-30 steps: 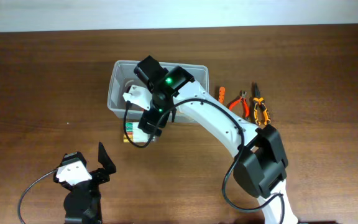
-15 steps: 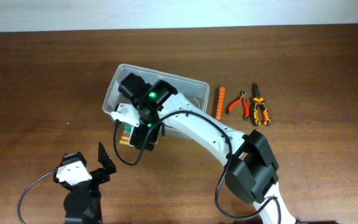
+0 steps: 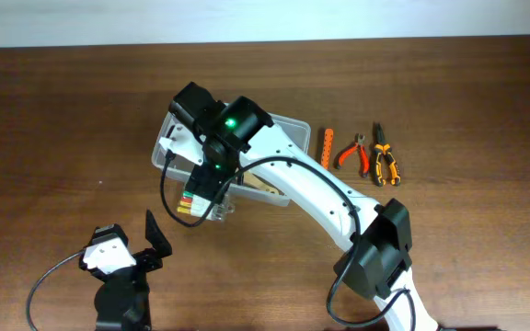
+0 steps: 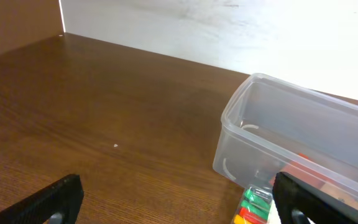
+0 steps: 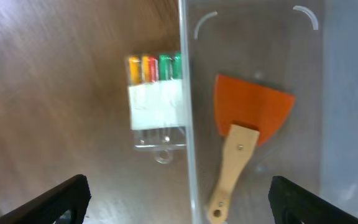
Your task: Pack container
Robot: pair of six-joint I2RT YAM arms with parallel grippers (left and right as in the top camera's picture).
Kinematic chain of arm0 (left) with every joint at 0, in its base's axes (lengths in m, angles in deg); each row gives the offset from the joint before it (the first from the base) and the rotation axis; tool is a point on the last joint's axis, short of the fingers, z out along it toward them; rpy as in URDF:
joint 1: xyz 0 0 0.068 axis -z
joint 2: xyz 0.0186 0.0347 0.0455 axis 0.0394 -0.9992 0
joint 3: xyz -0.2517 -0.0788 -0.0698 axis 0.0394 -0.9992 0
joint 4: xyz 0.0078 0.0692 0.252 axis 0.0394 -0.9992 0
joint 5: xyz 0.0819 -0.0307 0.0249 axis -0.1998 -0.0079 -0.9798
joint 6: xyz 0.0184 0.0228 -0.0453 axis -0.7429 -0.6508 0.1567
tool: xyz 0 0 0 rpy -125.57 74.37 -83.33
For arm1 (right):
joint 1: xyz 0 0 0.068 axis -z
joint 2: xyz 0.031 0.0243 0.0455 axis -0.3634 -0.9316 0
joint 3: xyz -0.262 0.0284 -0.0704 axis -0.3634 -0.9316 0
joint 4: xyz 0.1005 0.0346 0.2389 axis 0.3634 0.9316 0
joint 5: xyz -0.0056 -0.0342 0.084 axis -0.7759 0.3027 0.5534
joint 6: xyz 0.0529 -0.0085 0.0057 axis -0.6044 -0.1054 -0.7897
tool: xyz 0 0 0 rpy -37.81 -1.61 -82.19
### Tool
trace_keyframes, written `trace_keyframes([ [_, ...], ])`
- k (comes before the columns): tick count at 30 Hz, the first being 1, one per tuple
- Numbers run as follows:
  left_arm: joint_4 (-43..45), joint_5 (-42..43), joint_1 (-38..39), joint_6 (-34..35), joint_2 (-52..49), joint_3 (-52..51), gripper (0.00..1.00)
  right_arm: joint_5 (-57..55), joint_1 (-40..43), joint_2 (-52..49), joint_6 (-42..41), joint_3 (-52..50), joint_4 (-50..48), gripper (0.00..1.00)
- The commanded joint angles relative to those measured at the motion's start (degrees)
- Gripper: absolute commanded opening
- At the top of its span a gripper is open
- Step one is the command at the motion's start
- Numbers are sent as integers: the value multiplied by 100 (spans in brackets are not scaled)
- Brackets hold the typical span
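Note:
A clear plastic container point(image 3: 288, 129) sits skewed at the table's middle, mostly under my right arm. In the right wrist view its wall point(image 5: 184, 74) runs down the frame. An orange spatula with a wooden handle point(image 5: 244, 130) lies inside it. A clear pack of coloured markers point(image 3: 191, 198) lies on the table just outside the container's front-left wall; it also shows in the right wrist view point(image 5: 157, 99) and the left wrist view point(image 4: 250, 205). My right gripper point(image 5: 182, 202) is open and empty above that wall. My left gripper point(image 4: 179, 205) is open and empty near the front edge.
An orange stick-like piece point(image 3: 327, 150), red pliers point(image 3: 352, 152) and yellow-and-black pliers point(image 3: 385, 165) lie right of the container. In the left wrist view the container's corner point(image 4: 247, 143) is ahead on the right. A white wall backs the table.
The container has shifted left and turned askew under my right arm. My right gripper moved up and slightly left, over the container's wall and the marker pack. The left arm has not moved.

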State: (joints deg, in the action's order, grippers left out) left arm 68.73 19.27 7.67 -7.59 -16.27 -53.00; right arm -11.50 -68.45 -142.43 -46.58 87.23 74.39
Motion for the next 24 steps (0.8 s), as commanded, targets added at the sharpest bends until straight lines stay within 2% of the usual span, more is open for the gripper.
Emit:
trace_keyframes([
  [1, -4, -22, 22, -50, 26, -22, 99, 802, -81, -7, -328, -37, 155, 92],
  [7, -4, -22, 22, -50, 26, -22, 99, 1311, -476, -7, -350, -197, 236, 91],
  [13, -4, -20, 22, -50, 26, -22, 99, 1287, -597, -111, -339, -278, -28, 91],
  [18, -4, -20, 22, -50, 26, -22, 99, 1290, -297, -511, -341, -857, -538, 91],
  [24, -4, -22, 22, -50, 26, -22, 99, 1290, 271, -662, -339, -949, -960, 91],
])
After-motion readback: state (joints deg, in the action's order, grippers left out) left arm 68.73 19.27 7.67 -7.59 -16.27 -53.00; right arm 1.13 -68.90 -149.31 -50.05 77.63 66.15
